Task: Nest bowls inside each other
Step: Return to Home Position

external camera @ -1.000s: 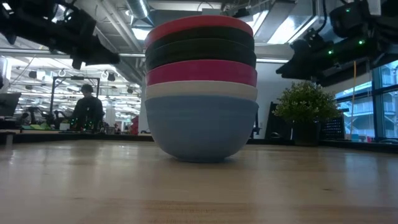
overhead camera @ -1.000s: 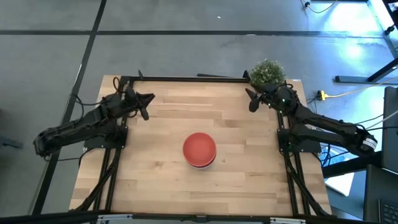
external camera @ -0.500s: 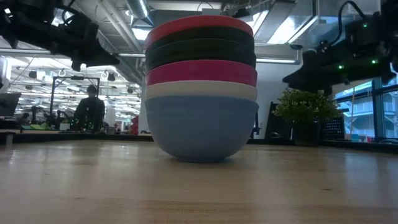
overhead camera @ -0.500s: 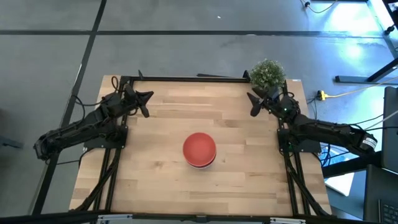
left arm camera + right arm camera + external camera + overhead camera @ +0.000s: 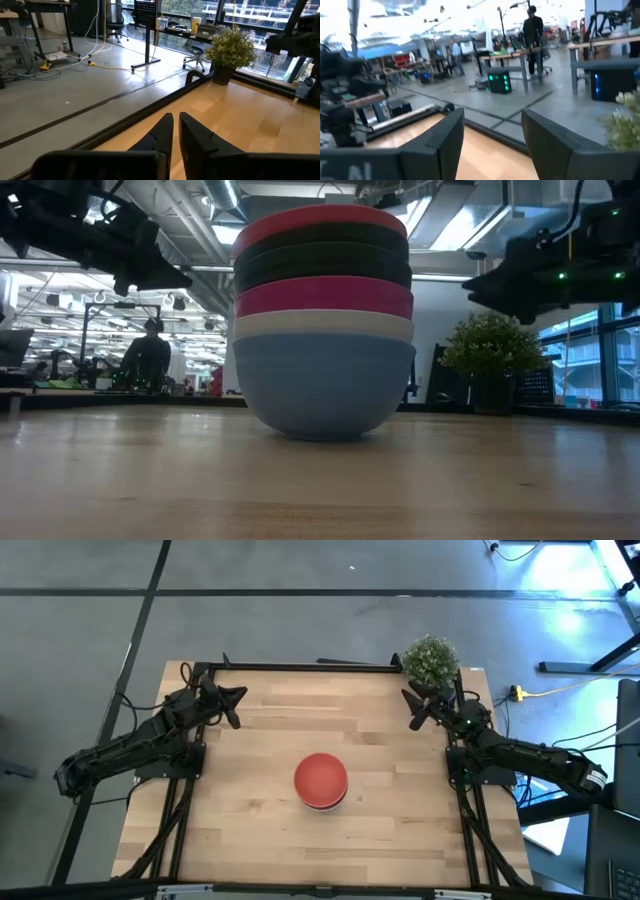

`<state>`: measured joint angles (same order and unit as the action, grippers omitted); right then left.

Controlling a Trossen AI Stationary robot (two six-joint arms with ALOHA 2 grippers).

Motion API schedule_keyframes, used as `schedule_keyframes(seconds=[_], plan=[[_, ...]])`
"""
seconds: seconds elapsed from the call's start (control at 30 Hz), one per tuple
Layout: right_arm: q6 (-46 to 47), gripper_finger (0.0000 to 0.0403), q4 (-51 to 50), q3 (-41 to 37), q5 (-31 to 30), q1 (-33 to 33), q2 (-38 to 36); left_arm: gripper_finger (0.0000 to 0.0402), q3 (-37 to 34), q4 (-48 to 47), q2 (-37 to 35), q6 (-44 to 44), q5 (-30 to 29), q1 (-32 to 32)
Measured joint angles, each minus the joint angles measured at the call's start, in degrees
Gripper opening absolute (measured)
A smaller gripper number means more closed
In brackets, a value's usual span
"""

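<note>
Six bowls stand nested in one stack [image 5: 320,780] at the table's middle. In the low view the blue bowl [image 5: 325,385] sits with its base on the table. Above it come the white bowl [image 5: 322,326], the magenta bowl [image 5: 324,297], two black bowls [image 5: 322,255] and the red bowl [image 5: 318,218] on top. My left gripper [image 5: 233,706] hovers near the far left corner, shut, its fingers [image 5: 175,131] almost together. My right gripper [image 5: 414,710] hovers near the far right corner, open [image 5: 492,125]. Neither touches a bowl.
A small green potted plant [image 5: 430,658] stands at the table's far right corner, close behind my right gripper. A black rail [image 5: 300,667] runs along the far edge. Bare wood surrounds the stack. People and desks show in the room beyond.
My right arm has drawn back toward the table's right edge, and its gripper has shifted a little rightward and toward the near edge beside the plant. The stack has stayed where it was.
</note>
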<state>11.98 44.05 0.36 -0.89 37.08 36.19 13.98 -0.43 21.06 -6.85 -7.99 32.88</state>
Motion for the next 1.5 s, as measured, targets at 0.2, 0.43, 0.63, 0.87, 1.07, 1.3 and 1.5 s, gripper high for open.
schedule_keyframes(seconds=[0.2, 0.43, 0.63, 0.87, 1.07, 1.3, 1.5], plan=[[1.3, 0.02, 4.7, 0.0, 0.5, 0.0, -4.8, 0.0018, 0.0, -0.1, 0.0, 0.0, -0.3, 0.0], [3.2, 0.02, 5.8, 0.0, 1.2, 0.0, -9.0, 0.0002, 0.0, -0.1, 0.0, 0.0, -0.5, 0.0], [4.4, 0.02, 4.4, 0.0, 4.1, 0.0, -11.6, 0.0011, 0.0, -0.2, 0.0, 0.0, -0.5, 0.0], [3.6, 0.02, -14.2, 5.7, 8.3, 0.0, -14.5, 0.0028, 0.0, -0.5, 0.0, 0.0, -0.5, 0.0], [-1.7, 0.02, -36.4, 15.4, 10.0, 0.0, -15.4, 0.003, 0.0, -0.6, 0.0, 0.0, -0.5, 0.0], [-3.4, 0.02, -50.4, 18.1, 10.1, -0.2, -19.8, 0.0013, 0.0, -0.6, 0.0, 0.0, -0.5, 0.0], [-3.0, 0.02, -55.2, 18.1, 9.3, -0.9, -26.7, 0.0001, 0.0, -0.6, 0.0, 0.0, -0.5, 0.0]])
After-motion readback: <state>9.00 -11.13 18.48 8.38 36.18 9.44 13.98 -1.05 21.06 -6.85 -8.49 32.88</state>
